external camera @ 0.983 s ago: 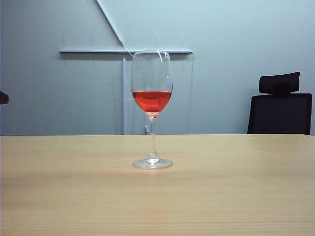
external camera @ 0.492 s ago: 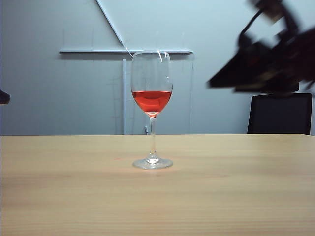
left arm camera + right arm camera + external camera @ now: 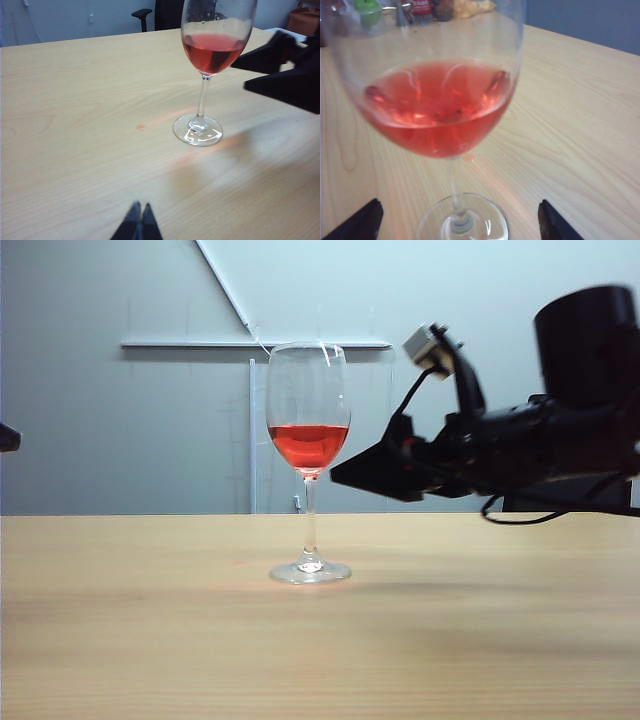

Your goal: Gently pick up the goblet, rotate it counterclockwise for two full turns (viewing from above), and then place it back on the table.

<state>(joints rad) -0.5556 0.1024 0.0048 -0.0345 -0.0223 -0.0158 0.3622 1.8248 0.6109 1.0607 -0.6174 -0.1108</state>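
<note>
1 goblet (image 3: 309, 462) stands upright mid-table (image 3: 150, 640), stem vertical, about a third full of red. My right gripper (image 3: 348, 475) sits level just right of the bowl, jaws wide, empty, not touching. I see the left gripper (image 3: 137, 223) pinched closed and empty, well back. Right is nearer.

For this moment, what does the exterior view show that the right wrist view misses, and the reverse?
Only the exterior view shows the right arm reaching in level toward the goblet, short of it, plus the black chair behind. Only the right wrist view shows the right tool with its fingertips wide apart around the stem, not touching, and clutter at the far edge. Both show the goblet upright with red liquid on the table.
</note>
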